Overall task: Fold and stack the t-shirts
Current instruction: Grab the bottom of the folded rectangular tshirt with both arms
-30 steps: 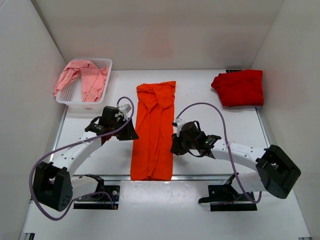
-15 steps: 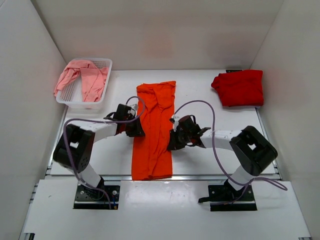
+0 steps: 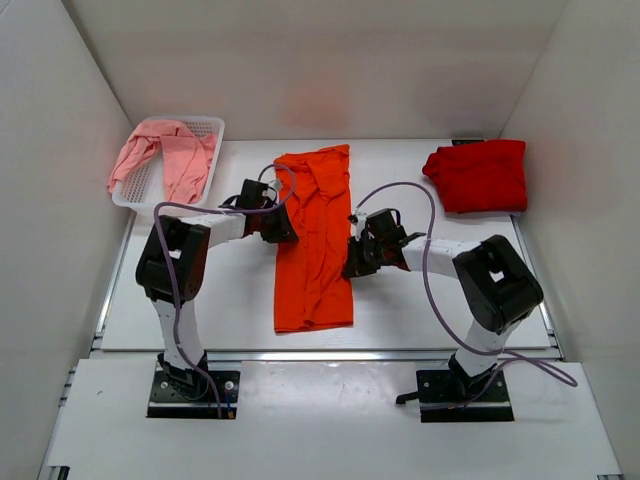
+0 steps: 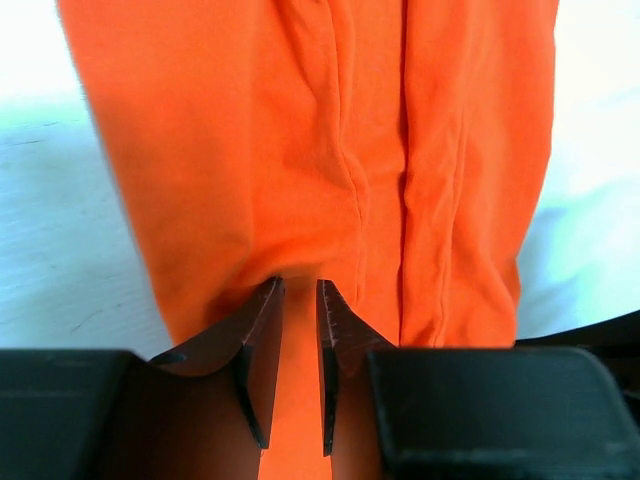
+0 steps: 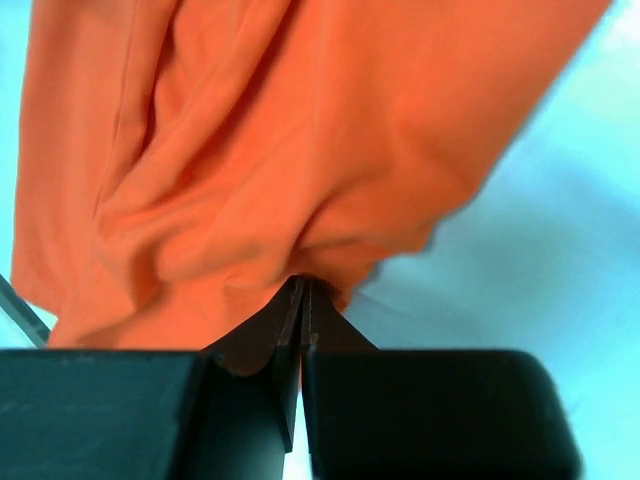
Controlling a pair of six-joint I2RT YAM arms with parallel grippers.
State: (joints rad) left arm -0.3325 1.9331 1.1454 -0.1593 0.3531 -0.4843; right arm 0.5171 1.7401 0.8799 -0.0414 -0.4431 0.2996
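Note:
The bright orange t-shirt (image 3: pixel 315 240) lies as a long folded strip down the middle of the table. My left gripper (image 3: pixel 280 228) is part open on its left edge, and the left wrist view shows cloth (image 4: pixel 320 150) pinched between the narrow-set jaws of that gripper (image 4: pixel 300 285). My right gripper (image 3: pixel 352 262) is shut on the right edge; in the right wrist view the gripper (image 5: pixel 302 283) has its jaws closed tight on a bunched fold (image 5: pixel 250 150). The darker red t-shirt (image 3: pixel 478 175) sits folded at the back right. The pale pink t-shirt (image 3: pixel 165 160) is draped over the basket.
The white mesh basket (image 3: pixel 208 128) stands at the back left corner. White walls close in the table on the left, back and right. Purple cables loop over both arms.
Both grippers have moved away from the arm bases with the orange t-shirt, dragging it toward the back. Its near end has left the table's front edge.

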